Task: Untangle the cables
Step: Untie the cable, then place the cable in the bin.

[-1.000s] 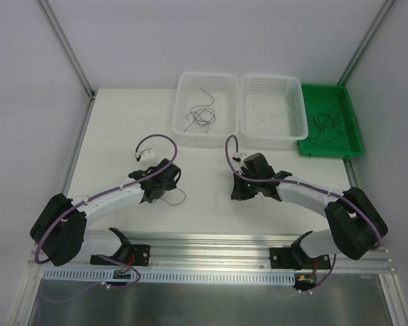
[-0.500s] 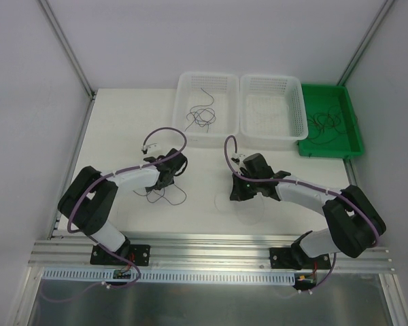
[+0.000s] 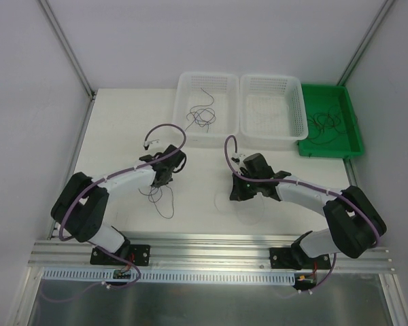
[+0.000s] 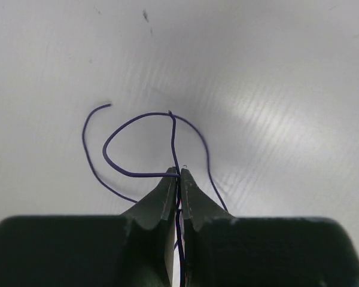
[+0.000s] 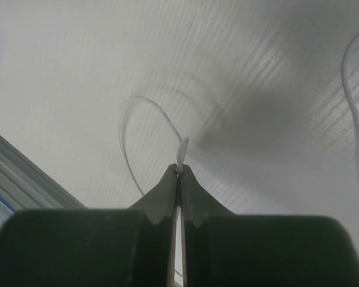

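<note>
The left gripper pinched a looping dark wire tight between its fingers, while the right gripper clamped a thin white wire.

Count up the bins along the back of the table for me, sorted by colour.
White baskets: 2
Green tray: 1
Total: 3
</note>
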`<state>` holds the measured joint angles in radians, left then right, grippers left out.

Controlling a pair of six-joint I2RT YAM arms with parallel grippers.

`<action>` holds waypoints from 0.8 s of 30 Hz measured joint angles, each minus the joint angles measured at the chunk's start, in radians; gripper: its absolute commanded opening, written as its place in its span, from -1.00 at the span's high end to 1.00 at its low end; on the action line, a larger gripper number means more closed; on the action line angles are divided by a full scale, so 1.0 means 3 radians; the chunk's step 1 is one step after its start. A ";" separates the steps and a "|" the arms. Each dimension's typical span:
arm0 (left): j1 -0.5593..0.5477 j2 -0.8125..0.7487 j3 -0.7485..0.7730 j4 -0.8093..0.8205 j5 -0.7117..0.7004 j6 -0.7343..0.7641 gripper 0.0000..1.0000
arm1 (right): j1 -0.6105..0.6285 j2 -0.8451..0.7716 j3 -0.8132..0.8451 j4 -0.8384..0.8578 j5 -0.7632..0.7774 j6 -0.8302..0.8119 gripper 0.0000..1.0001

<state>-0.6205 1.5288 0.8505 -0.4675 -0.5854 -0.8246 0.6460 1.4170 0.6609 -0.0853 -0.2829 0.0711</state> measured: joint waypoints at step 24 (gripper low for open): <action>0.0033 0.1179 0.4444 0.0148 0.0628 0.1929 1.00 | 0.0001 -0.0254 -0.0150 0.0122 -0.0071 0.0011 0.99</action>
<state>-0.6106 1.8824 2.1838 -0.4232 -0.3969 -0.2459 0.6464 1.3407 0.6159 -0.0486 -0.3042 0.0746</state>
